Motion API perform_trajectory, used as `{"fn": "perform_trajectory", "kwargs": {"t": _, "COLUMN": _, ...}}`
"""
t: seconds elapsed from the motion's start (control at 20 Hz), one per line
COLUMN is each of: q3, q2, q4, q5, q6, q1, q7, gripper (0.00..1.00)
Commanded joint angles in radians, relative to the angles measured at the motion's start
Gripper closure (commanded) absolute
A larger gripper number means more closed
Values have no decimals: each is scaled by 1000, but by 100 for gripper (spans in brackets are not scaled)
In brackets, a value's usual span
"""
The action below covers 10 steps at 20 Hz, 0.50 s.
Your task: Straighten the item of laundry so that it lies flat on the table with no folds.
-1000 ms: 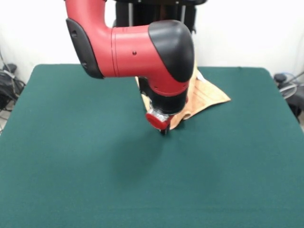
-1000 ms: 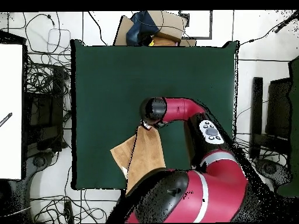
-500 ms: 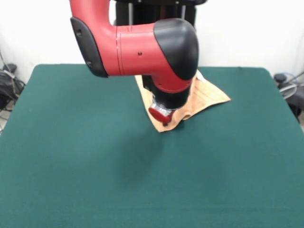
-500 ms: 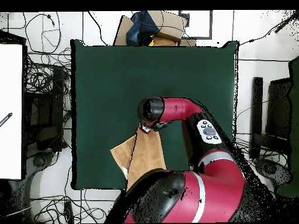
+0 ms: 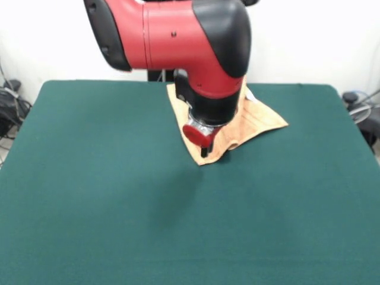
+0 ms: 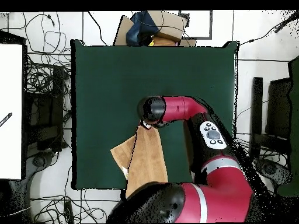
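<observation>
The light orange-brown towel [image 5: 261,119] lies folded and bunched at the far middle of the dark green table [image 5: 89,190], with one corner pointing toward the table's middle. My gripper [image 5: 203,152] hangs just above that near corner, and the red arm hides the towel's middle. In the overhead view the towel [image 6: 146,157] stretches from the gripper [image 6: 145,123] toward the table's [image 6: 117,76] bottom edge, with a folded flap on its left. The gripper is shut.
Cables, boxes and equipment lie around the table on the floor [image 6: 47,87]. Cardboard and a dark bag [image 6: 149,26] sit beyond the table's top edge in the overhead view.
The arm has risen, lifting the gripper off the table surface at the towel's corner. The corner now shows below the gripper. The towel's shape has hardly changed.
</observation>
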Motion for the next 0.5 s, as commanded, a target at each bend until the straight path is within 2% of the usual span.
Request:
{"fn": "perform_trajectory", "kwargs": {"t": 0.05, "q3": -53, "q2": -58, "q4": 102, "q5": -32, "q6": -117, "q1": 21, "q7": 227, "gripper": 100}}
{"fn": "perform_trajectory", "kwargs": {"t": 0.5, "q3": -80, "q2": -26, "q4": 73, "q5": 6, "q6": -82, "q1": 51, "q7": 244, "gripper": 100}}
